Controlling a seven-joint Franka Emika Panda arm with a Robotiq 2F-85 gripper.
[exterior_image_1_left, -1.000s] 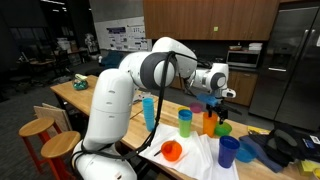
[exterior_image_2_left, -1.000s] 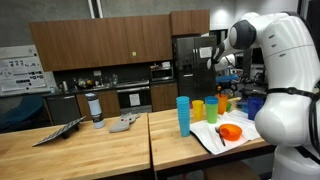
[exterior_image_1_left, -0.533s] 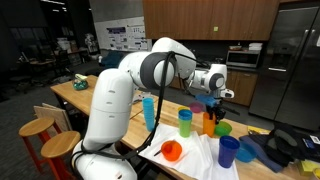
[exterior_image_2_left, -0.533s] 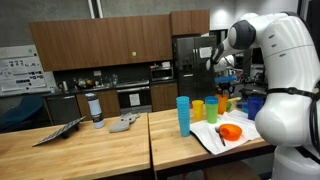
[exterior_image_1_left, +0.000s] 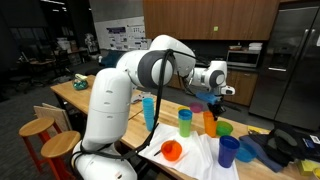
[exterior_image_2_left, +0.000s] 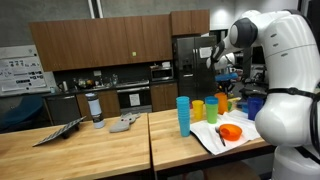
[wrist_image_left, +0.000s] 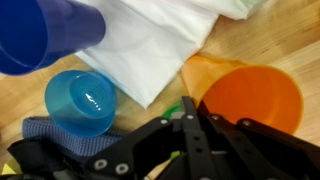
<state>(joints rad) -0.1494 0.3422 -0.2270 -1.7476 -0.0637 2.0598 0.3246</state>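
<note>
- Gripper (wrist_image_left: 190, 108) state: fingers closed on the orange cup's thin rim, with no gap visible between them in the wrist view.
- Gripper position: hanging just above a cluster of cups in both exterior views (exterior_image_1_left: 216, 100).
- Nearest thing: orange cup (wrist_image_left: 252, 95), upright, with its open mouth facing the wrist camera. The fingertips sit at its near rim; the rim is pinched between them.
- Location of the orange cup in an exterior view (exterior_image_1_left: 208, 122): directly below the gripper, between a tall green cup (exterior_image_1_left: 185, 121) and a low green cup (exterior_image_1_left: 222, 128).
- Surrounding items, wrist view: light-blue bowl (wrist_image_left: 82, 100) upright beside the fingers, dark-blue cup (wrist_image_left: 45, 35) at the upper corner, white cloth (wrist_image_left: 160, 45) between them.
- Further item: an orange bowl, upright, lies on the white cloth, apart from the gripper.
- Support: wooden table (exterior_image_2_left: 100, 150) carries all the cups.
</note>
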